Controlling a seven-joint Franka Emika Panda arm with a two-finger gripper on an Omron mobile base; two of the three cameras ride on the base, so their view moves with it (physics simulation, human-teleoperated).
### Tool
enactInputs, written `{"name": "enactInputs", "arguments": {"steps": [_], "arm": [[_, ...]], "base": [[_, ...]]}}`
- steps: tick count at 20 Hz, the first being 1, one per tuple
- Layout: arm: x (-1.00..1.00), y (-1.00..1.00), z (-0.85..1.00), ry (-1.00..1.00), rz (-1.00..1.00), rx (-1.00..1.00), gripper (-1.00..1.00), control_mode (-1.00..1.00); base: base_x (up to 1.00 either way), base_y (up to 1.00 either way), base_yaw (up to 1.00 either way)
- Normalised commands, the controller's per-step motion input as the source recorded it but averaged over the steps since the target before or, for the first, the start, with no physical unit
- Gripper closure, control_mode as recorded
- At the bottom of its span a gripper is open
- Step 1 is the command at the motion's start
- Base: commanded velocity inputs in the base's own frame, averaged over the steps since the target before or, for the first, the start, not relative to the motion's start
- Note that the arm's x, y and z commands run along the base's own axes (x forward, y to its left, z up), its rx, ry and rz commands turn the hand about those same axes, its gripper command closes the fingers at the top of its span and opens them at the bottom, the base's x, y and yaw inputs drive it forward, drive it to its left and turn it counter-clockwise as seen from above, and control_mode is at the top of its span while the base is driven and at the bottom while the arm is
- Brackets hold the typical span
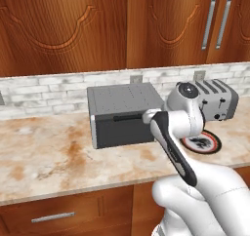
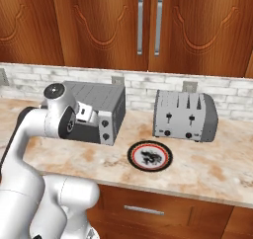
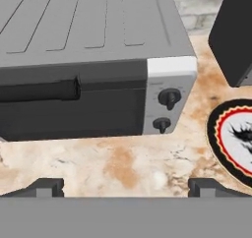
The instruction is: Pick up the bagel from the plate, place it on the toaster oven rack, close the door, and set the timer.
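Observation:
The toaster oven [image 3: 88,25] stands on the counter with its dark grey door [image 3: 74,109] shut and the black bar handle [image 3: 39,90] across the top. Two knobs [image 3: 170,98] sit on the white panel to the door's right. My gripper [image 3: 127,187] hovers open just in front of the oven, low over the counter, with nothing between its fingertips [image 3: 47,185]. The plate [image 2: 149,155] lies to the oven's right, red-rimmed with a dark pattern, and nothing lies on it. The bagel and the toaster oven rack are hidden.
A silver slot toaster [image 2: 184,115] stands behind the plate against the brick backsplash. Wooden wall cabinets [image 2: 148,25] hang above. The marble counter [image 1: 49,157] runs open to the oven's left, and its front edge is near the plate.

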Motion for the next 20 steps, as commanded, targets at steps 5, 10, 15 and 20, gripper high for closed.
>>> {"name": "enactInputs", "arguments": {"steps": [5, 10, 15, 20], "arm": [[0.20, -0.13, -0.31, 0.02, 0.00, 0.00, -1.00, -1.00], [0.15, -0.24, -0.17, 0.00, 0.00, 0.01, -1.00, -1.00], [0.38, -0.03, 0.00, 0.00, 0.02, 0.01, -1.00, -1.00], [0.32, -0.07, -0.06, 0.00, 0.06, 0.03, -1.00, -1.00]], "base": [[0.00, 0.00, 0.00], [0.00, 0.00, 0.00], [0.00, 0.00, 0.00], [0.00, 0.00, 0.00]]}}
